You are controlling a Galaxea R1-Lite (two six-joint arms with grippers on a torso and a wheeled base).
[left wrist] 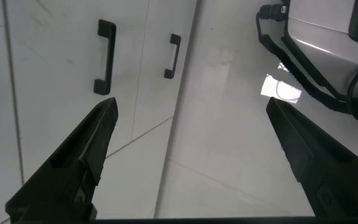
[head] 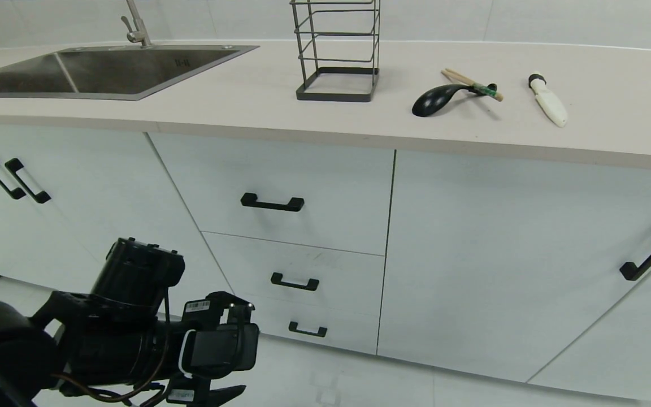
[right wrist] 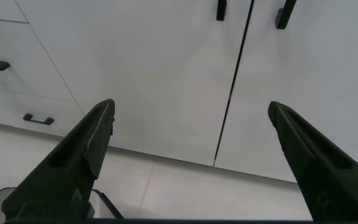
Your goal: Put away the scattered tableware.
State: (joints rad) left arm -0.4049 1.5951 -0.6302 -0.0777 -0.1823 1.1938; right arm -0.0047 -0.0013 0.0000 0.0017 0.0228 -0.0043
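**Arms low, tableware high on the worktop**

The left gripper (left wrist: 191,104) and right gripper (right wrist: 190,104) hang low before the cabinet fronts (head: 472,254), fingers spread and holding nothing. The spoon (head: 437,100), chopsticks (head: 471,84) and white utensil (head: 549,103) lie on the worktop (head: 235,107) at about 1 o'clock, with the wire rack (head: 337,53) at 12 and the sink (head: 105,70) at 10. The chopsticks touch the spoon's handle, so lifting one would likely drag the other, and the thin sticks may slip. An arm coming up could strike the worktop's edge or a drawer handle (head: 272,202).

Kitchen: sink (head: 105,70), countertop (head: 246,107), white drawers (head: 280,226).
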